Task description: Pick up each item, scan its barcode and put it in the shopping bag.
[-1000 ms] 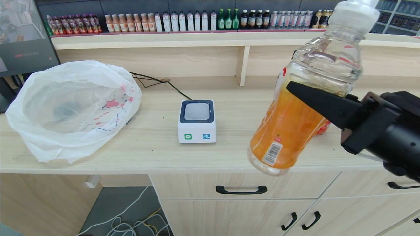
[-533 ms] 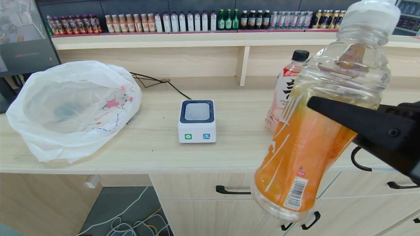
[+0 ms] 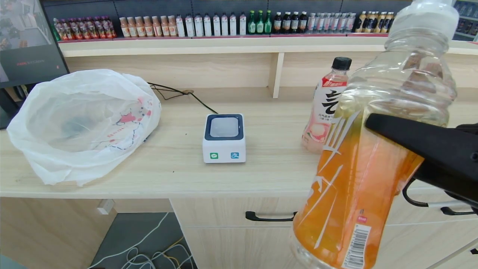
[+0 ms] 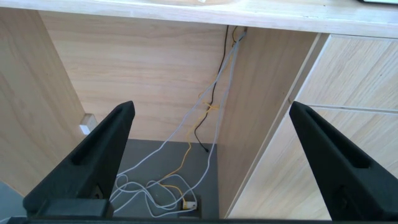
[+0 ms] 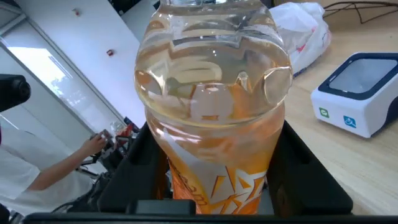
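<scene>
One partly full orange bottle (image 3: 354, 179) in right hand (image 5: 217, 180); peach bottle (image 3: 325, 108) upright.

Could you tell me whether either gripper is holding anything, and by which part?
The right gripper holds the orange drink bottle around its upper body, just below the clear shoulder. The left gripper is open and empty.

Orange bottle (image 3: 373, 168), right of frame: clear glossy plastic, ribbed at the shoulder, with a shiny film label. The right gripper (image 5: 217, 177) clamped on it shows matt black plastic fingers (image 3: 422, 147), and the left gripper (image 4: 208, 162) has the same dull finish. Bag (image 3: 82, 123), left: thin, crinkled, translucent white plastic. Counter (image 3: 179, 175): pale wood grain, smooth and matt. Scanner (image 3: 224, 138): smooth white plastic, glossy top window. Pink bottle (image 3: 325, 112): glossy, black cap.
</scene>
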Robot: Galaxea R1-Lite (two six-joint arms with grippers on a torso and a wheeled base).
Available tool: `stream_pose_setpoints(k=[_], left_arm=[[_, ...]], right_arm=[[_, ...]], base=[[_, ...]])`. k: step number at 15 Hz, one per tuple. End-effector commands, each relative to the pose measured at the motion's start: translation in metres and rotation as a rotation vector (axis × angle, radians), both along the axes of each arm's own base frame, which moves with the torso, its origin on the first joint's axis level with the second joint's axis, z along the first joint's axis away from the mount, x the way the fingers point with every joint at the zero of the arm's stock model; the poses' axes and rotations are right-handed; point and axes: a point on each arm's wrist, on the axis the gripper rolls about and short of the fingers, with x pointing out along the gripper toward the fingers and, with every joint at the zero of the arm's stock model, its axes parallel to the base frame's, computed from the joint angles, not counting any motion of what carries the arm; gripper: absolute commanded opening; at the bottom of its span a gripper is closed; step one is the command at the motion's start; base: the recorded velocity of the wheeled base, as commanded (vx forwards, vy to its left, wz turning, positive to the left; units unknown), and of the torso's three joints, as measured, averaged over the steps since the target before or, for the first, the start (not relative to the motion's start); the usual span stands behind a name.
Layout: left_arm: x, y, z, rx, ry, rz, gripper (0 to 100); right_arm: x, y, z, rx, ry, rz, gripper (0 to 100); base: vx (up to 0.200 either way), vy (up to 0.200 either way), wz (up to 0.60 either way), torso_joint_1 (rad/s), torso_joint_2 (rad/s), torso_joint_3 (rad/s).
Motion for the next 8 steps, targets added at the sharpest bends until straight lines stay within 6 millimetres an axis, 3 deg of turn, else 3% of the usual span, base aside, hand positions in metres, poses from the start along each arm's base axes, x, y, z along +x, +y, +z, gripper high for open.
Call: stream_pose_setpoints(k=[1,8], left_arm=[[0.0,0.0,0.0001,0.0,-0.001,0.001,100],[0.0,0.0,0.0001,0.0,-0.001,0.001,100]], right_arm=[[0.0029,0.0028,-0.0052,-0.002,0.022,0.007,0],[0.0069,0.0073,-0.0088,-0.007,0.041,0.016,0]], base=[[0.0,0.0,0.0,0.0,0.0,0.0],[0.0,0.0,0.0,0.0,0.0,0.0]])
